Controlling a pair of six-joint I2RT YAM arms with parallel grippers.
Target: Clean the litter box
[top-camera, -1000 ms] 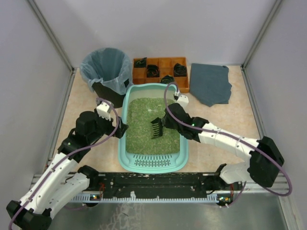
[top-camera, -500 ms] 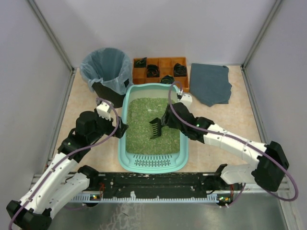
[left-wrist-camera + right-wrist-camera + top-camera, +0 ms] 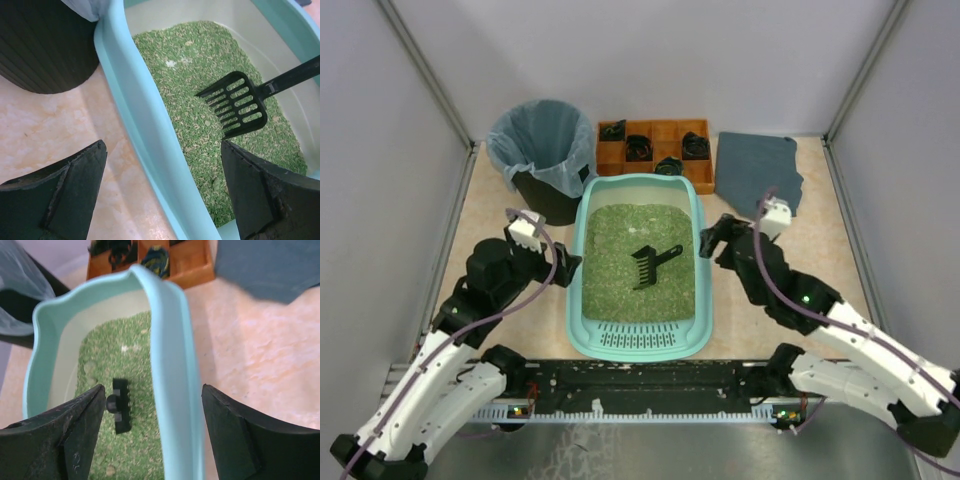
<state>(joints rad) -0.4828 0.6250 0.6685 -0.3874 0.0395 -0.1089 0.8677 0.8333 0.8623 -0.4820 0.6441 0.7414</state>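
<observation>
Beige marbled desk (image 3: 840, 250) between grey walls fills the overhead view. At its middle sits the large light-teal plastic litter box (image 3: 638, 340), rectangular with rounded corners, its slotted lip toward the arm bases, holding green granular litter (image 3: 615, 240). A black slotted plastic scoop (image 3: 653, 262) lies on the litter, handle pointing toward the right wall. Behind it stand a black bin lined with a clear bag (image 3: 542, 150), an orange compartmented tray (image 3: 655, 150) and a grey cloth (image 3: 758, 175). My left claw (image 3: 563, 266) hovers at the box's left wall and my right claw (image 3: 710, 238) at its right wall.

From the left wrist, the fingers (image 3: 75, 190) stand wide apart and empty, the box's left rim running between them and the bin just beside it.

From the right wrist, the fingers (image 3: 230, 435) are likewise spread and empty, straddling the right rim, with the scoop visible inside.

I judge the box stiff, heavy with litter, and slick to the touch. The raised rims of the long sides look like the place to pinch, both together and level, or litter will spill.
</observation>
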